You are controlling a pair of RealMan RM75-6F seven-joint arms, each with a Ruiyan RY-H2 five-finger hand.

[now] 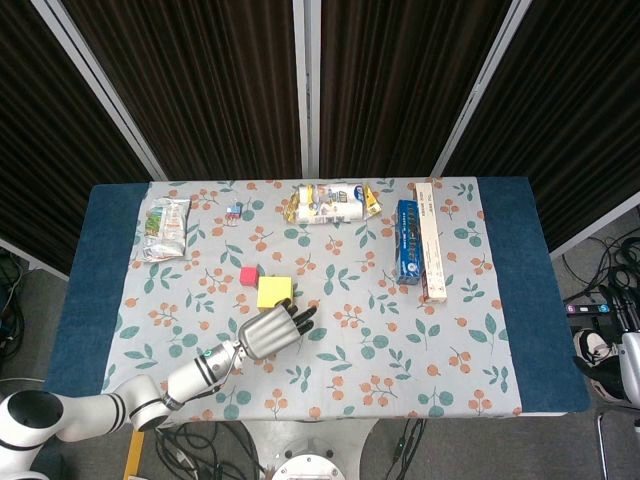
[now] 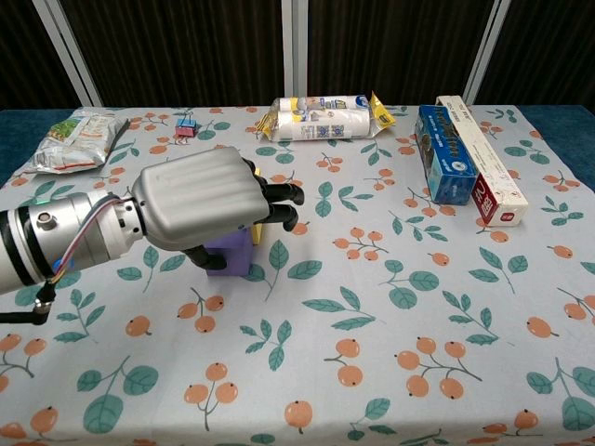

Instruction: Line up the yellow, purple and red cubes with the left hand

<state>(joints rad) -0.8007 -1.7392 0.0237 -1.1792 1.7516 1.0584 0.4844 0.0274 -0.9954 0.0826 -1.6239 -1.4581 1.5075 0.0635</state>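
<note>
silver-grey left hand (image 2: 200,200), on its banded arm, reaches from the near left of the table over the purple cube (image 2: 232,254). in the chest view the palm covers the cube's top and left side, dark fingers (image 2: 279,195) extend past it to the right, and the thumb curls down against the cube's near-left face. whether the cube is actually gripped or only covered, cannot tell. in the head view the same hand (image 1: 272,331) hides the purple cube completely.

yellow cube (image 1: 275,292): on the cloth just beyond the hand, its near edge touching or almost touching the fingertips in the head view; in the chest view only a thin yellow strip (image 2: 255,231) shows behind the purple cube.

red cube (image 1: 249,276): just beside the yellow cube, on its far-left corner; hidden behind the hand in the chest view.

right hand: partly seen at the right edge of the head view.

floral tablecloth (image 1: 400,350): white with orange berries and green leaves, laid over a blue table (image 1: 95,260).

other items, all along the far part of the cloth, well apart from the cubes:
- green-and-white snack bag (image 1: 164,226), far left.
- small binder clip (image 1: 234,211), right of the bag.
- white-and-yellow packet (image 1: 330,203), far centre, lying on its side.
- blue box (image 1: 407,241) and long white box (image 1: 430,240), side by side on the right, touching.
</note>
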